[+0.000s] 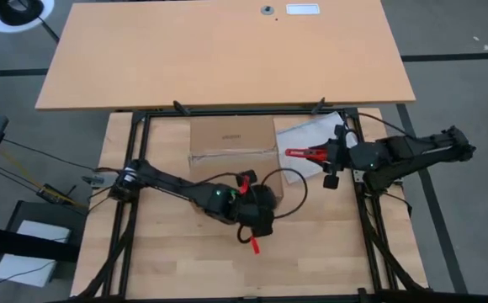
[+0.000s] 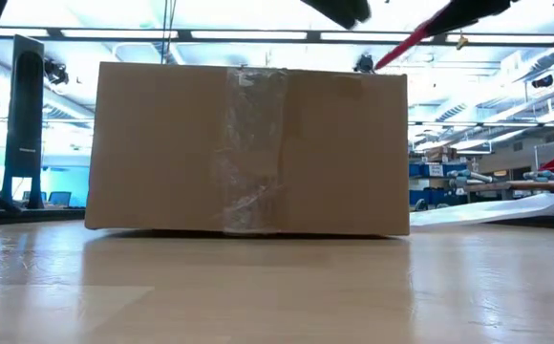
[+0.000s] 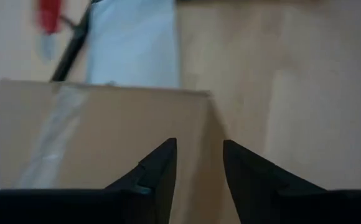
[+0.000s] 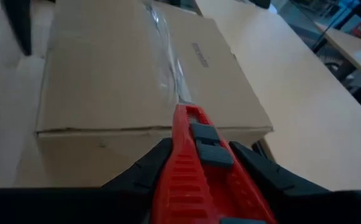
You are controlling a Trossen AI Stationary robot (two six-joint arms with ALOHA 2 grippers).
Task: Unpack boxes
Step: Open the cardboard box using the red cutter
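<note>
Cardboard carton closed, flat on wooden table, near far edge, between both arms. Clear tape strip along top seam and down front side; small dark printed logo on top.

Right gripper just beside right edge of carton, raised above table, 2 fingers clamped on red-handled box cutter. Cutter tip pointing toward carton, over its top near taped seam; blade itself not clear enough to judge. In high view, cutter lying level from gripper toward carton's right side.

Left gripper near front right corner of carton, above its top, fingers parted with narrow gap, nothing between them. Left arm reaching across front of carton, partly hiding it in high view.

White plastic bag flat on table just right of carton, under right arm. Small red item on left gripper, too small to identify.
</note>
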